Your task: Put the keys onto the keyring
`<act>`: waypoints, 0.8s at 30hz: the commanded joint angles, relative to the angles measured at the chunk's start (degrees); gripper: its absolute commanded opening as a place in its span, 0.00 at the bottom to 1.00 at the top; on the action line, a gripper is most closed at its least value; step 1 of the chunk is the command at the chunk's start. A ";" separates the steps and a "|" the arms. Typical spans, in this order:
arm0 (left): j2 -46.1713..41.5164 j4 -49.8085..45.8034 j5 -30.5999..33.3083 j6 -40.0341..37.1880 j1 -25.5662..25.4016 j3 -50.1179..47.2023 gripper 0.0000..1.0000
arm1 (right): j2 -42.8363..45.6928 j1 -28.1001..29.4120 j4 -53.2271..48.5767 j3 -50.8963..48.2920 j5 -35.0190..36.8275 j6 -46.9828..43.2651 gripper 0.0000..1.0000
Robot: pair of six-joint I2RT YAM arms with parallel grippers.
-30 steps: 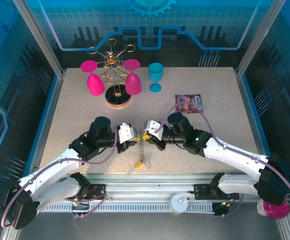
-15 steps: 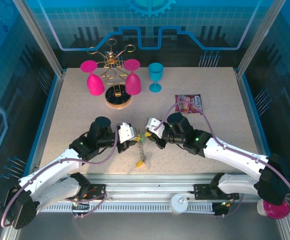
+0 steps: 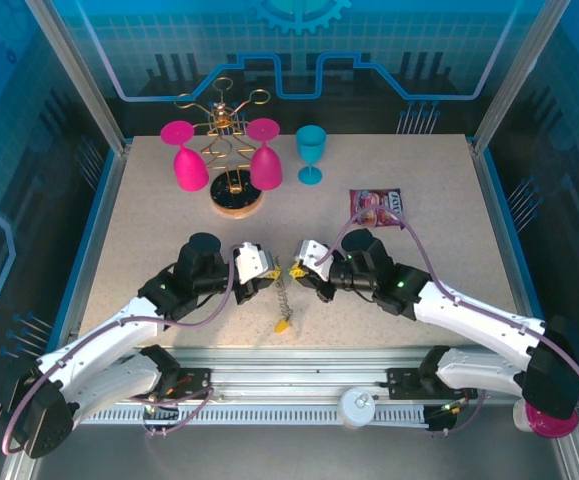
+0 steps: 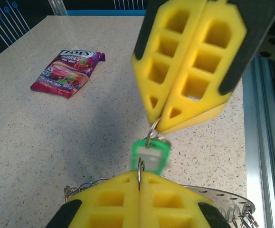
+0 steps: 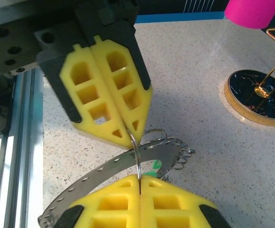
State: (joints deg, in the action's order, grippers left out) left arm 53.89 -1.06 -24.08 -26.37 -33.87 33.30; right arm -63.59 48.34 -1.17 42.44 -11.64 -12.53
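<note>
Over the table's front middle, my left gripper (image 3: 272, 272) and right gripper (image 3: 297, 272) meet tip to tip. Each is shut on its own thin wire ring (image 5: 137, 159). A green-headed key (image 4: 150, 155) hangs on the ring held by my right gripper (image 4: 158, 128). Just below lies the keyring (image 5: 104, 173), a grey perforated band edged with small coils (image 5: 177, 149). It trails toward a yellow-headed key (image 3: 282, 326).
A gold rack (image 3: 235, 150) holding two pink glasses stands at the back left, its round base (image 5: 258, 97) nearer my left wrist. A teal glass (image 3: 311, 153) and a candy packet (image 3: 377, 207) sit further back. The metal rail (image 3: 299, 370) borders the near edge.
The right arm has shifted a little to the right, drawing its gripper slightly away from the left one. Both grips stay shut and the hanging keys have hardly moved.
</note>
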 commanded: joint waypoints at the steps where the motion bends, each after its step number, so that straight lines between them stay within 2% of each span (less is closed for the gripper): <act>1: 0.34 0.78 0.67 2.14 -0.08 2.60 0.00 | 1.69 -0.15 1.32 -0.90 -1.61 -2.19 0.00; 7: 0.78 -0.23 -0.03 3.24 -0.12 3.44 0.00 | 0.12 0.50 1.35 1.18 -2.74 -4.07 0.00; 24: 1.56 -1.99 -0.62 3.26 -0.12 4.05 0.00 | -2.68 1.72 4.61 2.66 1.25 -3.74 0.00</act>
State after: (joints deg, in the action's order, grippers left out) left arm 55.46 -3.38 -23.64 -23.90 -33.87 35.29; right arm -66.11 49.50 1.26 42.87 -10.92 -16.56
